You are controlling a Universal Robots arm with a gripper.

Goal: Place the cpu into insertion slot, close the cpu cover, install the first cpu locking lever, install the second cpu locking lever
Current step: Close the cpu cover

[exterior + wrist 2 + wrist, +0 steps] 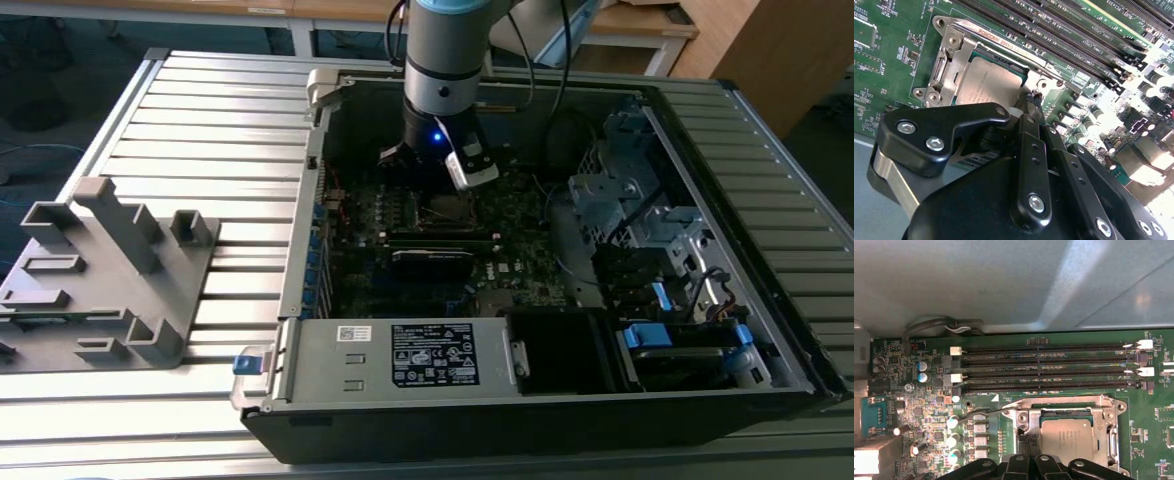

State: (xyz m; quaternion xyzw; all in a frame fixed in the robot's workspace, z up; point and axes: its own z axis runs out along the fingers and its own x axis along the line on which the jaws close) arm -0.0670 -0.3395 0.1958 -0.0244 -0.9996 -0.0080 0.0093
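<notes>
We find the cpu [991,82] already lying flat in the insertion slot [1026,422], its dull metal top showing through the window of the cpu cover [946,65], which looks lowered around it. The gripper [1031,100] sits low at one edge of the socket with its tips drawn narrow, and we cannot tell whether anything is pinched between them. A thin wire locking lever [986,413] juts out from a socket corner toward a row of capacitors [953,440] and looks unlatched. We judge the chip to be light, stiff and easily harmed on its underside, so it is best held by its edges alone. The cover is thin, rigid sheet metal that likely swings on a hinge. The lever should be springy and slippery, best taken at its bent end. As for containers, the open computer case [400,360] on the ribbed counter [200,120] holds the motherboard [1149,430]. The socket holds the chip, and the long memory slots [1049,365] nearby look unfilled
</notes>
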